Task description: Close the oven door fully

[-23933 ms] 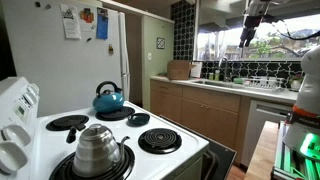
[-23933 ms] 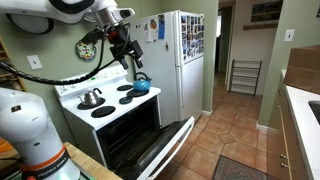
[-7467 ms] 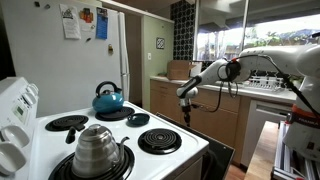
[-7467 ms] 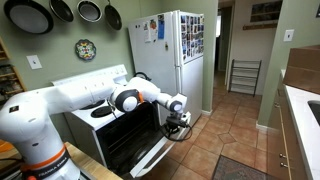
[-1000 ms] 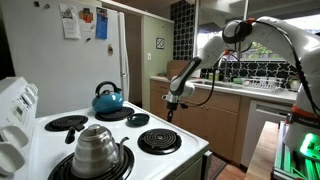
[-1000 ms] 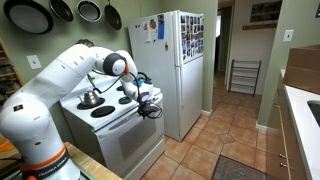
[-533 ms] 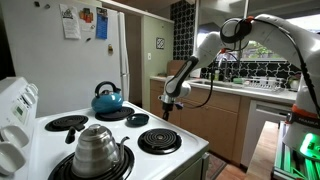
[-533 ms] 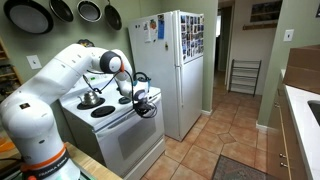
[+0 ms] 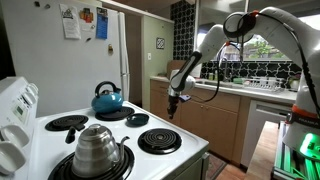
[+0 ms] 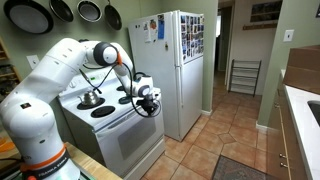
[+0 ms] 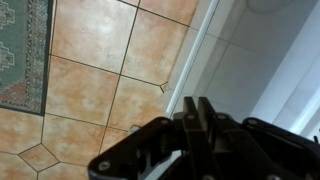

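Note:
The oven door [image 10: 128, 146] stands upright, flat against the front of the white stove [image 10: 100, 112], with no gap showing; it is out of sight in the exterior view over the cooktop. My gripper [image 10: 150, 106] hangs at the stove's front corner nearest the fridge, just above the door's top edge, and also shows past the burners [image 9: 172, 110]. In the wrist view its fingers [image 11: 190, 112] are nearly closed with nothing between them, pointing at the tiled floor [image 11: 95, 60].
A blue kettle [image 9: 108, 97], a steel kettle [image 9: 98, 148] and a small dark pan [image 9: 138, 119] sit on the burners. The white fridge [image 10: 185, 70] stands close beside the stove. Wooden cabinets [image 9: 210, 112] line the far wall. A rug [image 11: 20, 50] lies on the tiles.
The arm's elbow has come down and the gripper has moved far down and across to the stove's front corner. The oven door was open and is now flat against the stove.

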You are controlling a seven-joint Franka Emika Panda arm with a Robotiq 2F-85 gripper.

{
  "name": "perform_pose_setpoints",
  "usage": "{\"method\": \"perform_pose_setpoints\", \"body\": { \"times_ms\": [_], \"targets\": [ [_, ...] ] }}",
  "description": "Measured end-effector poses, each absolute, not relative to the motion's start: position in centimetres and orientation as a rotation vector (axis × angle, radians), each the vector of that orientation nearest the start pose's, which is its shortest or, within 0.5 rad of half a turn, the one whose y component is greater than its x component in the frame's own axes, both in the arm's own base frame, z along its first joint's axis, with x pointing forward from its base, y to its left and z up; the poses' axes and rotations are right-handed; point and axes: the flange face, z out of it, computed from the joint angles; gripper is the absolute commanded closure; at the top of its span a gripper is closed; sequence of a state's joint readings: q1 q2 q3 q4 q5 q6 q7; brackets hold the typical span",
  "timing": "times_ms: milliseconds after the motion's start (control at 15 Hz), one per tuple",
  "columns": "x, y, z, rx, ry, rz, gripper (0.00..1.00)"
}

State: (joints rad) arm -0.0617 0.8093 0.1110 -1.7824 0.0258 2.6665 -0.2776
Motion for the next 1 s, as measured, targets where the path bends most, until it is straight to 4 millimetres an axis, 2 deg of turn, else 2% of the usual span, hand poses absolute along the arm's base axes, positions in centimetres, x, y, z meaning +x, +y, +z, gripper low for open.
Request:
{"method": "perform_pose_setpoints", "body": {
  "times_ms": [333, 533, 733, 1000],
  "targets": [
    [62.5, -0.2, 13.3, -3.062, -0.365, -0.061, 0.19],
    [59.7, -2.2, 16.3, -3.087, -0.319, -0.051, 0.00],
    [56.6, -3.7, 20.6, -3.106, -0.286, -0.077, 0.00],
    [53.0, -3.6, 26.8, -3.132, -0.313, -0.163, 0.00]
  ]
}}
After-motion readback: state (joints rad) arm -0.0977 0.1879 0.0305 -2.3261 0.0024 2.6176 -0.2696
